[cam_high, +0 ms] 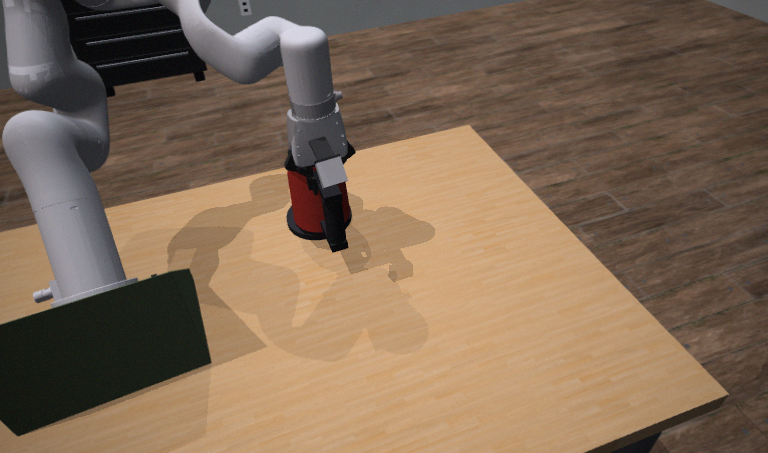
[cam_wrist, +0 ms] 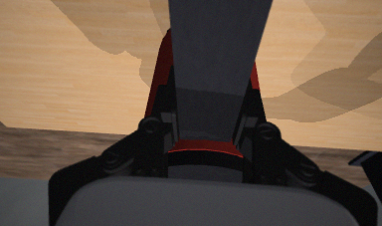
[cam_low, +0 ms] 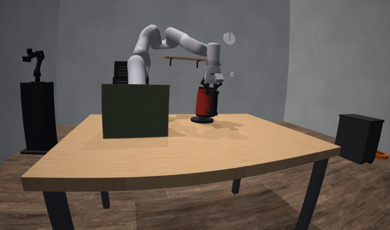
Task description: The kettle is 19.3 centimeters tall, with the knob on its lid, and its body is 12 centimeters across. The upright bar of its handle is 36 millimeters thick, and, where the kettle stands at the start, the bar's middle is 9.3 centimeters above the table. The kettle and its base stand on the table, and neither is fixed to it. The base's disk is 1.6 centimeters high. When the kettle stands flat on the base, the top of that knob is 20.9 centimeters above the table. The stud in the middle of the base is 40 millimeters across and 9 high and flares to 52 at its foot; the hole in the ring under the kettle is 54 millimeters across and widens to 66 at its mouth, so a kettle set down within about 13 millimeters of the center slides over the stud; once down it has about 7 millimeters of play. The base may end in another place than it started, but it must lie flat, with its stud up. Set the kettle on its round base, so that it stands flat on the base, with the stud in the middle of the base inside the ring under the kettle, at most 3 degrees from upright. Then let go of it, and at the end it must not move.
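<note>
The red kettle (cam_high: 303,202) (cam_low: 201,102) (cam_wrist: 159,82) is upright, with its black handle bar (cam_high: 335,216) (cam_low: 213,102) (cam_wrist: 219,47) facing the table's front right. My gripper (cam_high: 321,183) (cam_low: 211,87) (cam_wrist: 207,83) comes down from above and is shut on the top of that handle bar. The kettle is a little to the front right of the middle of the round black base (cam_high: 298,230) (cam_low: 201,120), whose rim shows around its bottom. I cannot tell whether the kettle rests on the base or hangs just above it. The stud is hidden under the kettle.
A dark green box (cam_high: 101,346) (cam_low: 135,109) stands at the arm's foot, left of the kettle. The wooden table (cam_high: 509,312) (cam_low: 201,158) stretches to the front and right. A black bin (cam_low: 359,138) and a black pedestal (cam_low: 37,115) stand off the table.
</note>
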Robot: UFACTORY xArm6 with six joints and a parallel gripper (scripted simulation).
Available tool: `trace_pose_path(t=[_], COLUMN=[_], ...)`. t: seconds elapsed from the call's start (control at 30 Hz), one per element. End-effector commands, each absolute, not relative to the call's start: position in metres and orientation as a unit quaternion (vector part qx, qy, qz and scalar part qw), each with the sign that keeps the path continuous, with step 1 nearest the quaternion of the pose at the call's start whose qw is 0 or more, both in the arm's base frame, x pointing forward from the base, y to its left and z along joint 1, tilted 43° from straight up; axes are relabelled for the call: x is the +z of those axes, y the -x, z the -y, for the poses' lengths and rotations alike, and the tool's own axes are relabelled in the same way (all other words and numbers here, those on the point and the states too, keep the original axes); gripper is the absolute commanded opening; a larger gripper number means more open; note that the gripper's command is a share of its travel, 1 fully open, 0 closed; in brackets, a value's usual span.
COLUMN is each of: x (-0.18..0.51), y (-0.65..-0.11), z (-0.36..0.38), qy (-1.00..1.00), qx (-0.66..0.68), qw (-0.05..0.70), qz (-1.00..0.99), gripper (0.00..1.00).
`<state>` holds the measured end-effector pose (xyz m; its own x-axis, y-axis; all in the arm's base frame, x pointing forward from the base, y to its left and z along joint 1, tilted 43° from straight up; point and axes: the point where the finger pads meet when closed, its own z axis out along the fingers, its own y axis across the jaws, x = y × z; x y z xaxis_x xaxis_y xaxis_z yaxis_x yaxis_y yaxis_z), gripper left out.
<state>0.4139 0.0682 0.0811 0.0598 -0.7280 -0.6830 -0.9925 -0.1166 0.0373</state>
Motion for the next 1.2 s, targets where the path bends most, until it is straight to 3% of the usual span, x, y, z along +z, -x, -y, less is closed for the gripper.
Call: trace_pose_path(t=[0.0, 1.17], x=[0.089, 0.117], y=[-0.415, -0.415], z=[-0.075, -0.105], qy=[0.69, 0.69], qx=[0.284, 0.284], qw=[0.232, 0.232], qz=[-0.624, -0.624], gripper=[0.0, 0.0])
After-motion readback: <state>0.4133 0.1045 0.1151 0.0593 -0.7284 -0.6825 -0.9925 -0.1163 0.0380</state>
